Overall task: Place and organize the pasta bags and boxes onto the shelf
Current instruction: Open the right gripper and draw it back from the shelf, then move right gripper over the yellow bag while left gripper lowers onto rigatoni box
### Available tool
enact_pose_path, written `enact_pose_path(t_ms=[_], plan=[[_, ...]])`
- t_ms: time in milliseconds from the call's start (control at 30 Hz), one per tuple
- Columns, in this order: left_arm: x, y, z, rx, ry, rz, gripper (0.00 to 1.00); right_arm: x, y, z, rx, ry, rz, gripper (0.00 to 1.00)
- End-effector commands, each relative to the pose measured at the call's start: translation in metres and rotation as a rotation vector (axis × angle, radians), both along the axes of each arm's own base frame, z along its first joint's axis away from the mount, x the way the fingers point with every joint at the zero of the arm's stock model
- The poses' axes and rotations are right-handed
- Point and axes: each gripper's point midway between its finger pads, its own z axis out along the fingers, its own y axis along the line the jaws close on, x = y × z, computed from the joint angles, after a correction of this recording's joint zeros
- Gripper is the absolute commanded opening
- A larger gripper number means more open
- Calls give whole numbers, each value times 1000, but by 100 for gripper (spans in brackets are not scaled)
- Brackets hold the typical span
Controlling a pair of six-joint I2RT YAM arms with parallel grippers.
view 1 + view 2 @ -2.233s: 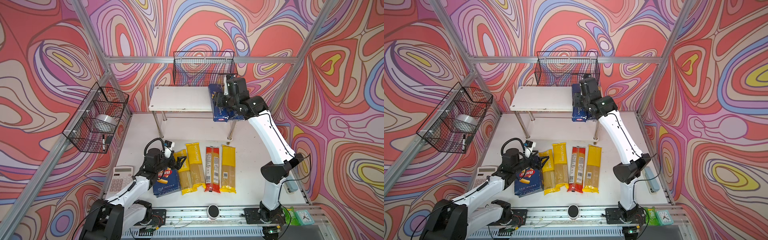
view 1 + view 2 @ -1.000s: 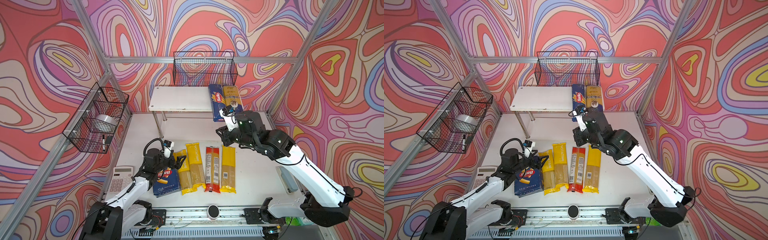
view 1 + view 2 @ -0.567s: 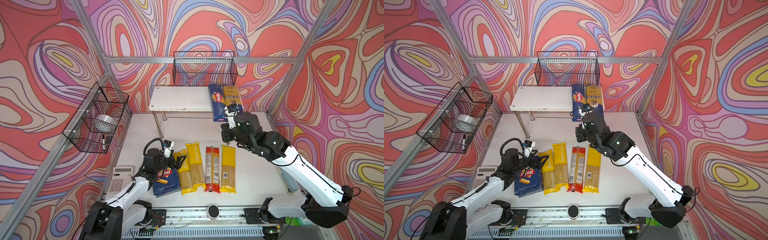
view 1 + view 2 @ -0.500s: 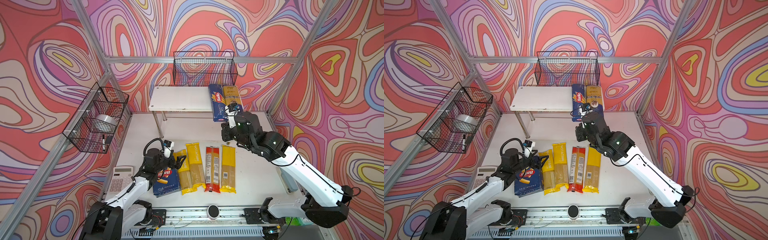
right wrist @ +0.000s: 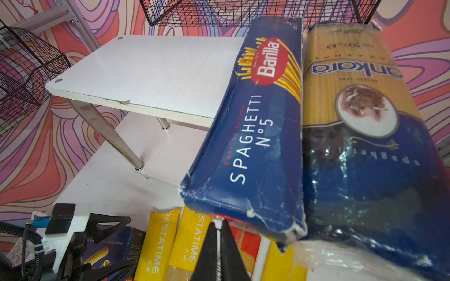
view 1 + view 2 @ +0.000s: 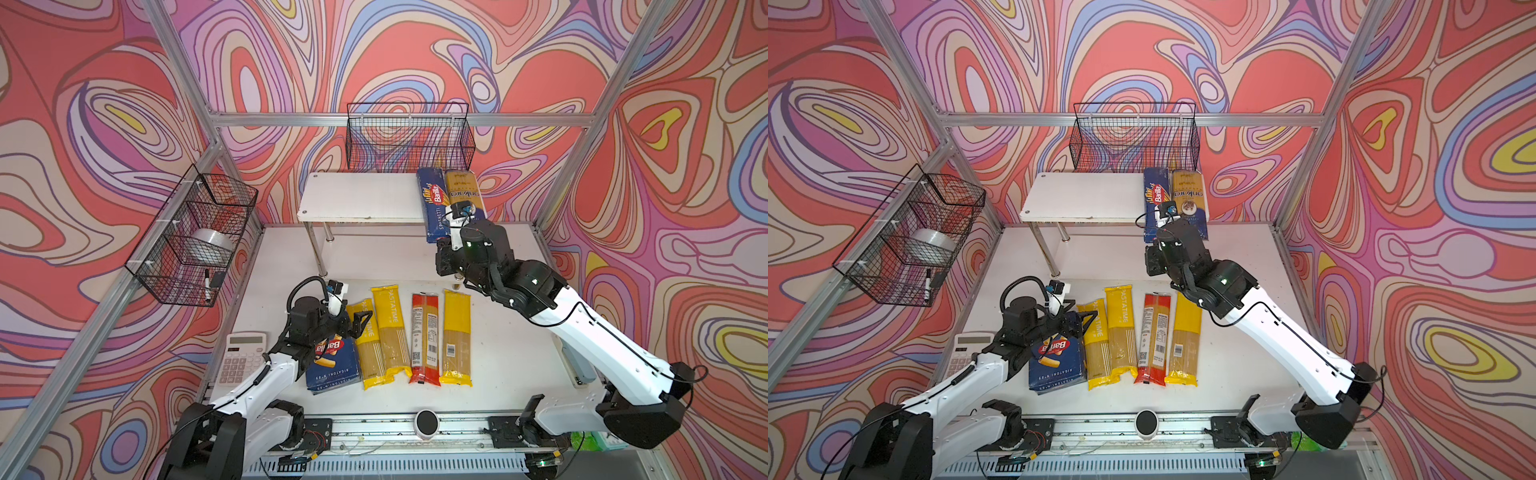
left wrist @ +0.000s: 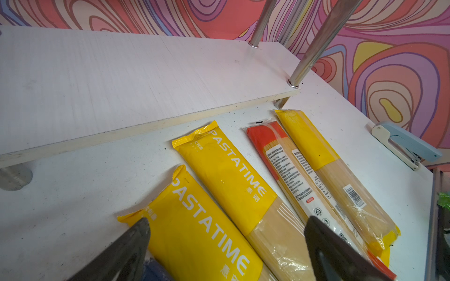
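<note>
White shelf (image 6: pixel 361 199) bare beside blue spaghetti box (image 6: pixel 434 208), its end past the edge; right pincer (image 5: pixel 218 222) clenched, left pincer (image 7: pixel 227 220) agape

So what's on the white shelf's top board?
A dark blue Barilla spaghetti carton and a gold-and-navy spaghetti bag, side by side at its right end; the board beneath them is hidden.

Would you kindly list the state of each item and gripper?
Dark blue Barilla spaghetti carton: on white shelf top, overhanging front.
Gold-and-navy spaghetti bag: beside it, overhanging.
Dark blue rigatoni carton: flat on table.
Yellow bags, red bag: flat on table.
Left gripper: open.
Right gripper: shut, empty.
</note>
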Motion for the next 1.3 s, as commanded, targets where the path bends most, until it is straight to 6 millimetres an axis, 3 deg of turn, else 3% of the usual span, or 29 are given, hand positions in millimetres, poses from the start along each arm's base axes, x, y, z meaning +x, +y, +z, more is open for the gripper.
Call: enact_pose_path(t_ms=[0, 467, 667, 867, 1067, 1267], plan=[[-1, 0, 3, 6, -20, -4, 100, 12, -1, 4, 24, -22, -31, 6], [-2, 0, 4, 5, -23, -4, 100, 39, -6, 7, 81, -15, -29, 7], [-2, 1, 4, 5, -24, -2, 100, 40, -1, 11, 84, -6, -1, 10], [-2, 4, 6, 8, -31, 24, 100, 15, -12, 13, 73, 40, 28, 21], [2, 13, 11, 33, -8, 78, 100, -24, -39, -3, 56, 108, 30, 28], [0, 32, 34, 75, -36, 179, 100, -52, -48, -12, 59, 133, 87, 31]])
